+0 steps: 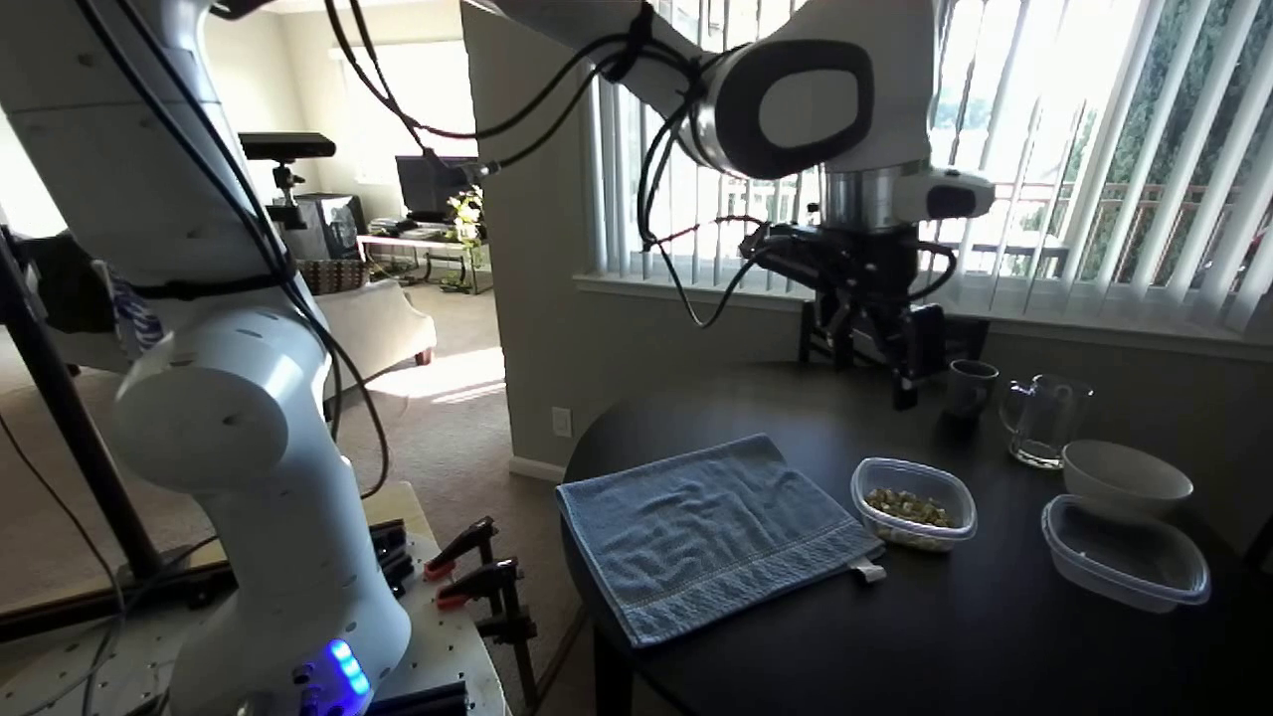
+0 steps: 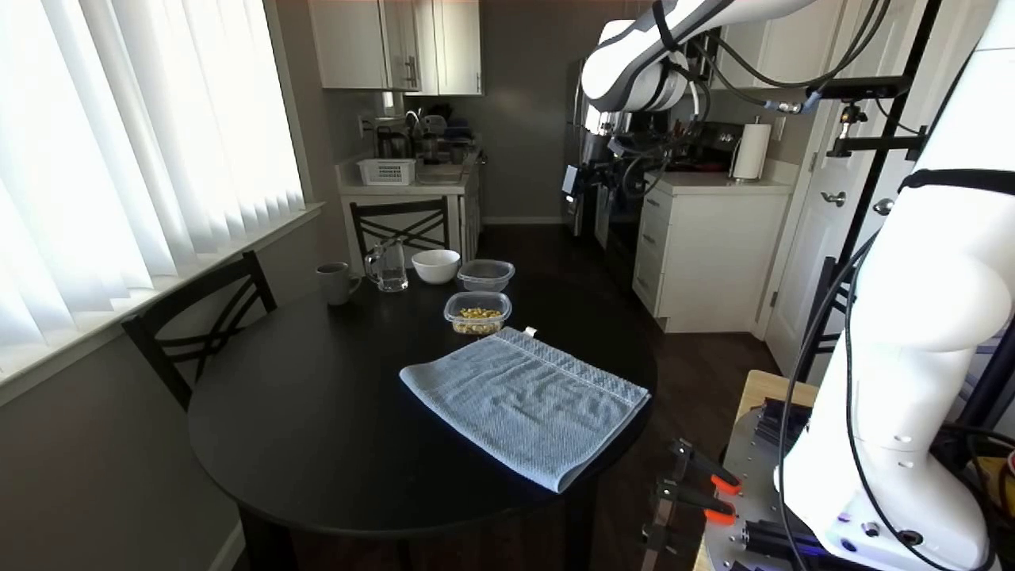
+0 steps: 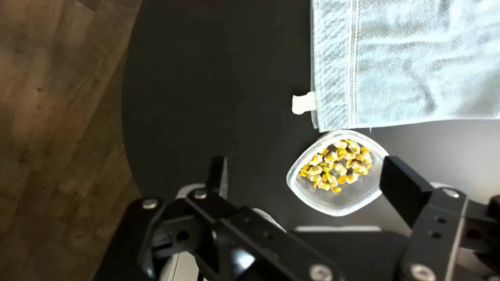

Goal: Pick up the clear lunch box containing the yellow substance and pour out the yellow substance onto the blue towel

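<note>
Nearest the lens in both exterior views: arm [image 1: 209, 418], of smooth white shell, rounded at the joints, banded by a black strap [image 2: 959, 181]. Next in size: table [image 2: 293, 412], round, dark, with a dull sheen. Lying on it, near its edge: towel [image 1: 716, 537], blue, roughly square, of coarse weave rumpled into shallow waves, with a textured band along one side. At the arm's end, raised above table: gripper [image 3: 304, 160], black, angular, of bolted linkage. With jaws parted wide, as seen in wrist view. Then box [image 3: 351, 197]: of thin clear plastic, shallow, round-cornered, with whitish rim; upright on table, below gripper and apart from it, just beside a corner of towel. Cannot tell whether touching towel. Also of clear plastic: second box [image 1: 1114, 585]; near it, bowl [image 1: 1124, 485], white, round, smooth. Then glass mug [image 1: 1044, 423], transparent, straight-sided, handled; and cup [image 2: 335, 283], grey, opaque, likewise handled. Smaller still: white tag [image 3: 303, 103], a flat strip jutting from towel's banded edge. Smallest: yellow bits [image 3: 340, 168], loose, chunky, sharp-edged, with pale faces, inside box, gathered to one side.
</note>
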You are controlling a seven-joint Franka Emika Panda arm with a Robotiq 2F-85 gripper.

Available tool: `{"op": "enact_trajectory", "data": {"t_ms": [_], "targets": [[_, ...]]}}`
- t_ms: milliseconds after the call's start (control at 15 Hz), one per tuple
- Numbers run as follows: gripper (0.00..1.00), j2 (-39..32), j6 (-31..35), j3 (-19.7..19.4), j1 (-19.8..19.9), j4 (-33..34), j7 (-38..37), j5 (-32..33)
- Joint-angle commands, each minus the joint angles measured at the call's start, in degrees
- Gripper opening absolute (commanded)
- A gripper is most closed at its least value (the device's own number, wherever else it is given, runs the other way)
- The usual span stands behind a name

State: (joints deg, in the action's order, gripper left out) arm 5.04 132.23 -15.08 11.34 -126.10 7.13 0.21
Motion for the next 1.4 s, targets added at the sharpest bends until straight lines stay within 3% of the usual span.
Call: {"op": "enact_trajectory", "data": {"t_ms": [0,267,467,933,1333], "targets": [[1.00,-5.9,-0.4,-3.2,-2.3,5.6,6.3,-16.1],[1.00,-16.4,-8.4,0.9,0.9,16.2,5.6,-32.5],[1.00,-25.8,-12.5,3.2,2.7,25.0,1.2,-36.5],[1.00,-43.3,-14.0,6.3,7.3,41.0,-7.8,-33.9],[1.00,-52.5,-20.7,6.7,7.7,53.3,-15.6,-27.9]]}}
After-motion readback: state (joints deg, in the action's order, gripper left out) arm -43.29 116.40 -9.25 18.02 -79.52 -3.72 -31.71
